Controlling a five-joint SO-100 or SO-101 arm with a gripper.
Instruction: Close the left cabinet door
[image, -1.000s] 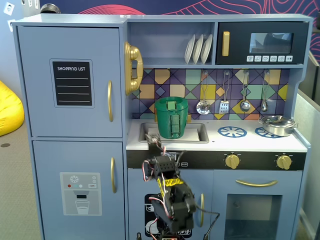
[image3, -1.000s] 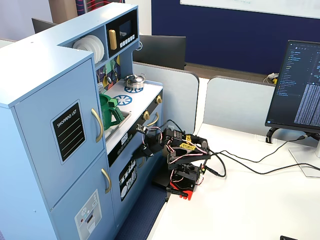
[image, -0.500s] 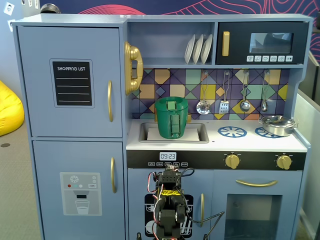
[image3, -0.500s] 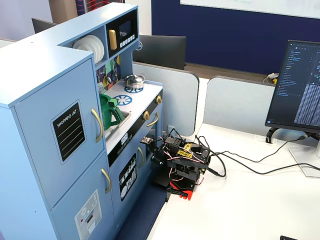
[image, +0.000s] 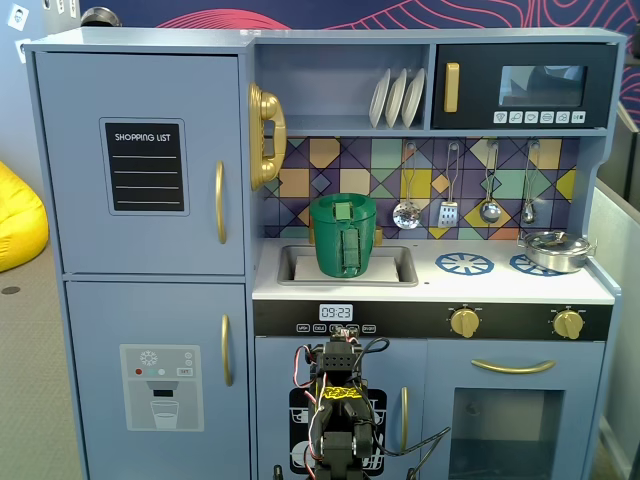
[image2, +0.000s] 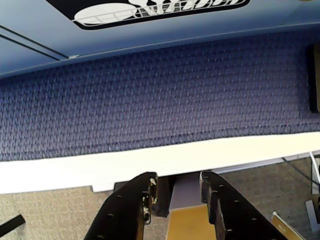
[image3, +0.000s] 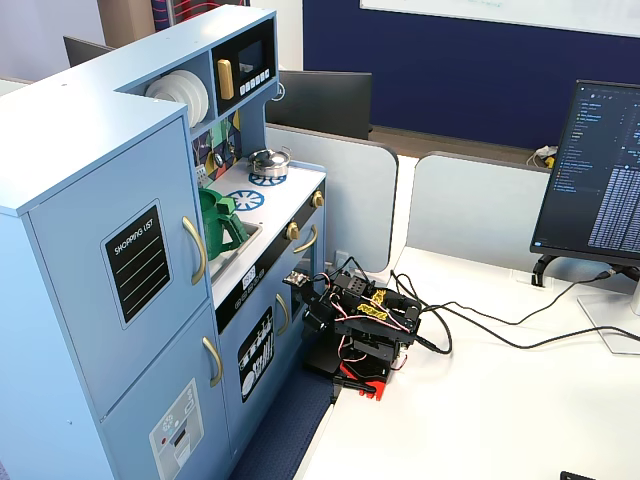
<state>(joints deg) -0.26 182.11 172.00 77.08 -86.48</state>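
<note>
One arm here, folded low on the white tabletop (image3: 520, 400), with its end effector (image2: 176, 192) pointing down at the blue mat (image2: 150, 95) by the toy kitchen's base; its two black fingers (image2: 134, 205) sit slightly apart with nothing between them. The left cabinet door (image: 140, 165) with the shopping-list chalkboard (image: 146, 166) is well above and off to the left of it in a fixed view, flush with the cabinet front, so it looks shut already, gold handle (image: 220, 203) upright.
</note>
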